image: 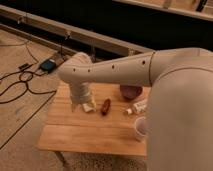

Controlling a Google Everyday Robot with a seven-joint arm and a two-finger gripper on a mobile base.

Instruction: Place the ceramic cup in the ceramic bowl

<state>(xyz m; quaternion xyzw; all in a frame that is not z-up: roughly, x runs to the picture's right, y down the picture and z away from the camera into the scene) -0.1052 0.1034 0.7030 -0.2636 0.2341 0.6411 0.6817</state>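
Your robot's thick white arm (115,67) comes in from the right as you view it, bends at an elbow above the table's far left corner and drops its wrist straight down. The gripper (81,104) hangs at the end of that wrist, well above the left part of the light wooden slatted table (85,135), close to the far edge. It stands part open and has hold of nothing. A small pale block (89,108) shows right by it in the picture, and you cannot tell whether the two touch.

The small white cylindrical ceramic cup with the purplish inside (140,128) stands upright near the table's front right, beside the arm's bulky upper section and well apart from the gripper. The round, shallow, dark maroon-purple ceramic bowl (131,92) sits near the far edge, right of centre, apart from the cup. Between the two lies a small white tube-like item (139,106). A reddish-brown sausage-shaped item (105,106) lies near the table's middle, just right of the pale block. On the floor to the left, black cables (20,82) trail near a dark bluish box (48,65).
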